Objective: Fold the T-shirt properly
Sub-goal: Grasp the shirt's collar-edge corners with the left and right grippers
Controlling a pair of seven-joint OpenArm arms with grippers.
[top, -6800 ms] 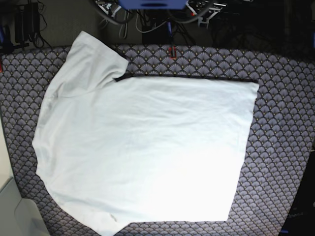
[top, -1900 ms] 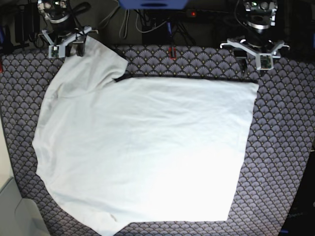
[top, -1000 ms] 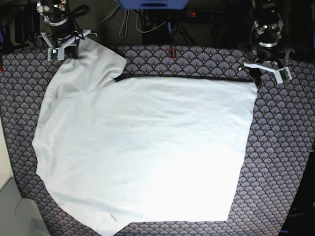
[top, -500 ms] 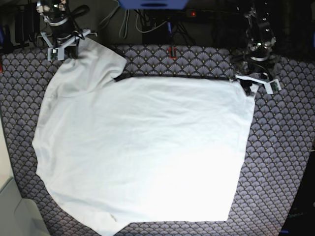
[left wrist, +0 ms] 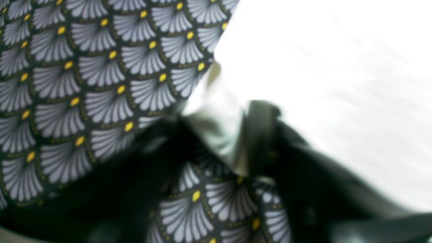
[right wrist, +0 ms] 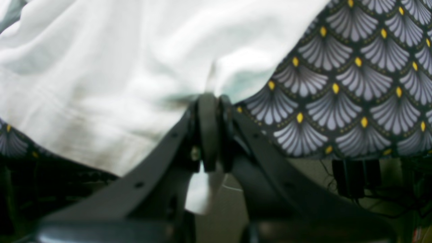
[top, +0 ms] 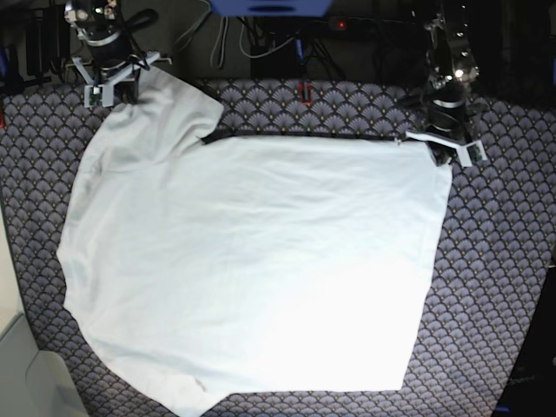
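Lying flat across the fan-patterned cloth [top: 495, 261], the T-shirt [top: 252, 261] fills most of the table; near hem sits at the front edge; far right corner meets the left gripper [top: 441, 148], fabric bunched between its blurred jaws [left wrist: 233, 135], not yet pinched; far left, the right gripper [right wrist: 209, 98] is clamped tight on the sleeve edge [top: 165, 95].

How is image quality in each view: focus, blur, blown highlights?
Left wrist: patterned cloth fairly sharp, the left gripper a dark smear, the T-shirt blown white. Right wrist: cloth fairly sharp, the right gripper slightly blurred. Base: sharp, shirt overexposed near the lower middle.
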